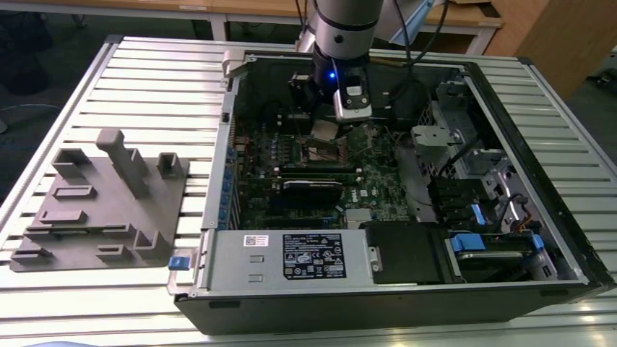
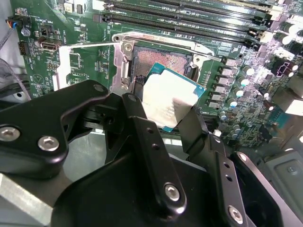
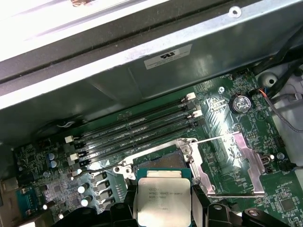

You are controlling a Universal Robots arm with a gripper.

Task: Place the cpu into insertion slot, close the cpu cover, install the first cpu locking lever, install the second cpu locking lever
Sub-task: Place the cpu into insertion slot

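My gripper [image 1: 328, 124] hangs inside the open computer case, shut on the cpu [image 2: 171, 100], a small square chip with a pale metal top. Its black fingers [image 3: 198, 204] press on two opposite edges of the chip in both wrist views. The cpu [image 3: 163, 197] is tilted and hovers just over one edge of the insertion slot [image 3: 160, 163], whose contact field [image 2: 161, 60] lies bare. The cpu cover [image 3: 232, 165], a thin silvery frame with a window, is swung open and stands tilted over the green board beside the slot. A thin lever rod [image 3: 218, 137] runs along the cover's far edge.
Black memory slots [image 3: 132, 126] run beside the socket, with a coin battery [image 3: 240, 103] near them. A grey box with a white label [image 1: 289, 256] fills the case's near side, and drive bays with blue tabs [image 1: 477, 242] sit at the exterior view's right. A grey fixture tray [image 1: 97, 202] lies outside the case.
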